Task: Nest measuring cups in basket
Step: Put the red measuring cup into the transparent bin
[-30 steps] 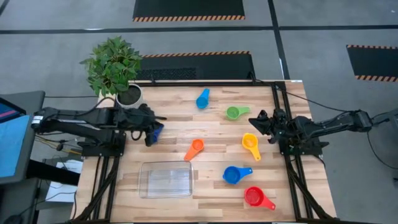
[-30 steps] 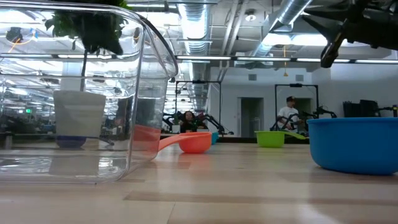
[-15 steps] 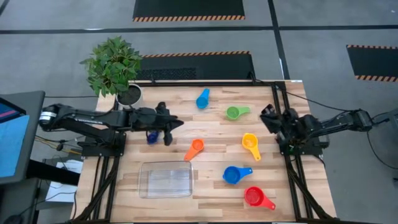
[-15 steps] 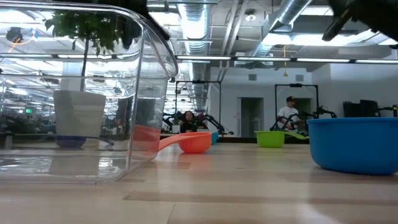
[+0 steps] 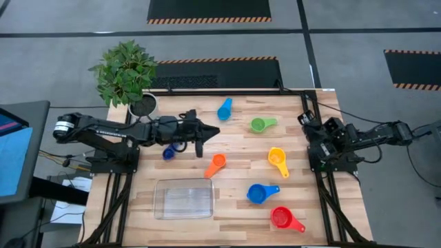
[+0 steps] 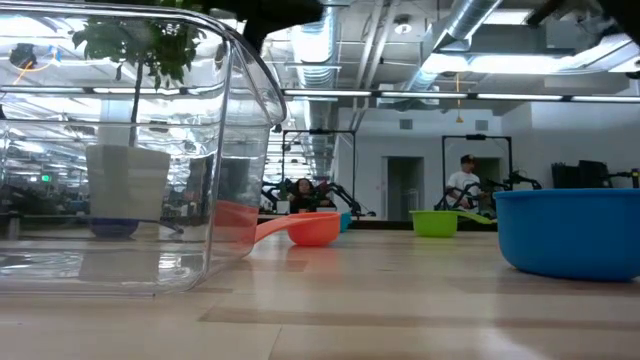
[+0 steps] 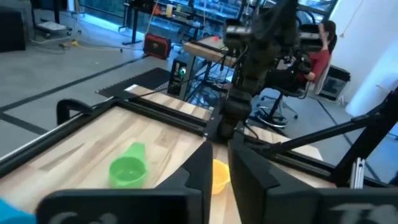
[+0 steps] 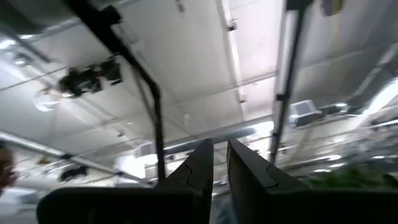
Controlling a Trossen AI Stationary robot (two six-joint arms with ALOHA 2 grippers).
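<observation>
The clear basket (image 5: 157, 198) stands near the table's front, left of centre, filling the left of the low view (image 6: 240, 150). Cups lie apart on the wood: dark blue (image 5: 168, 153), light blue (image 5: 224, 109), green (image 5: 260, 125), orange (image 5: 216, 163), yellow (image 5: 277, 159), blue (image 5: 259, 193), red (image 5: 282, 218). My left gripper (image 5: 215, 130) hovers about level above mid-table, past the dark blue cup, fingers (image 7: 199, 163) a narrow gap apart with nothing between. My right gripper (image 5: 302, 118) is raised at the right edge, tipped upward at the ceiling, with a narrow gap (image 8: 219, 152).
A potted plant (image 5: 127, 72) in a white pot (image 5: 143, 105) stands at the table's far left corner. Black frame rails run along the table's left and right edges. Bare wood lies between the basket and the orange and blue cups.
My left gripper has moved from over the dark blue cup toward the table's right and tipped up from slanting down to about level; the cup stays on the table. My right gripper has drawn back toward the right edge, risen and tipped upward.
</observation>
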